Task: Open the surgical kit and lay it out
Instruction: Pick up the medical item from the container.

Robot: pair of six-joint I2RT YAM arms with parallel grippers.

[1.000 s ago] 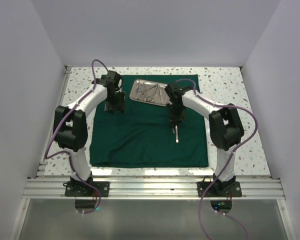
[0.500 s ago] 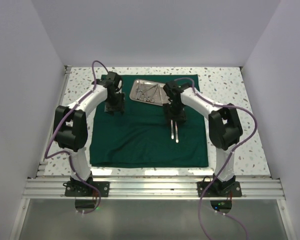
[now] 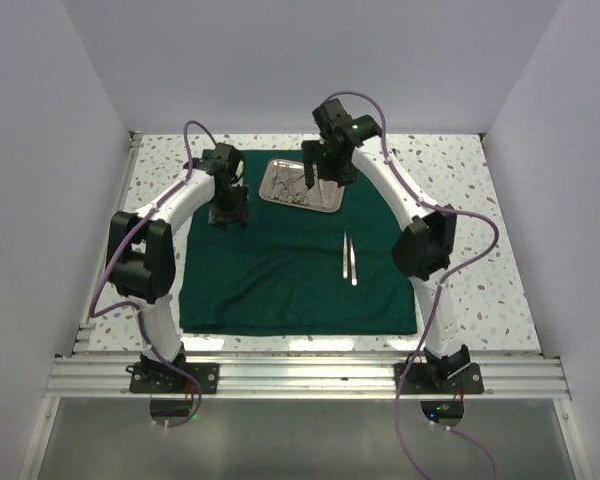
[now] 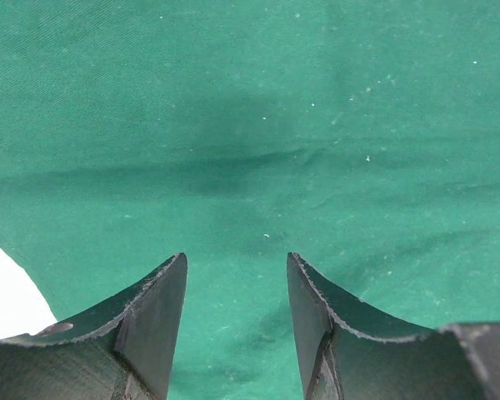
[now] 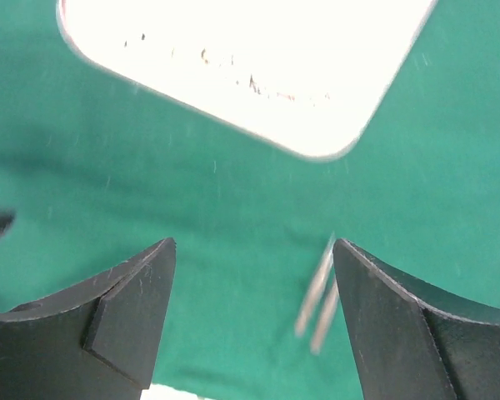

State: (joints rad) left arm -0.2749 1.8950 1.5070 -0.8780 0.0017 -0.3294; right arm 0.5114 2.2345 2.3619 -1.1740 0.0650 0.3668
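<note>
- Nearest the arm bases, the green cloth wrap (image 3: pixel 270 285) lies open and nearly flat on the speckled surface (image 3: pixel 460 160). We judge it soft and limp, so it is likely to wrinkle or drag if a fingertip catches it.
- On the right half of the cloth, two slim instruments lie flat side by side, pointing roughly toward the tray and apart from everything else. We judge them light, stiff and slippery. As they are thin, each is best pinched singly near mid-length, with the cloth yielding beneath the fingertips.
- Farther out, on the left half, the left hand (image 4: pixel 236 267) hangs low over bare cloth. Its fingers are apart, with nothing between them.
- Near the far edge of the cloth rests the steel tray (image 3: pixel 298 206), holding several slim instruments (image 3: pixel 288 182). We cannot tell how many there are or how they overlap. We judge that they are rigid and smooth, and that they may slide on the steel or snag one another. Each should be taken singly by its shank, near the pivot.
- Farthest and highest, the right hand (image 5: pixel 254 250) hangs above the right part of the tray. Its fingers are spread wide and hold nothing. In its wrist view the tray and the two instruments on the cloth appear blurred below.
</note>
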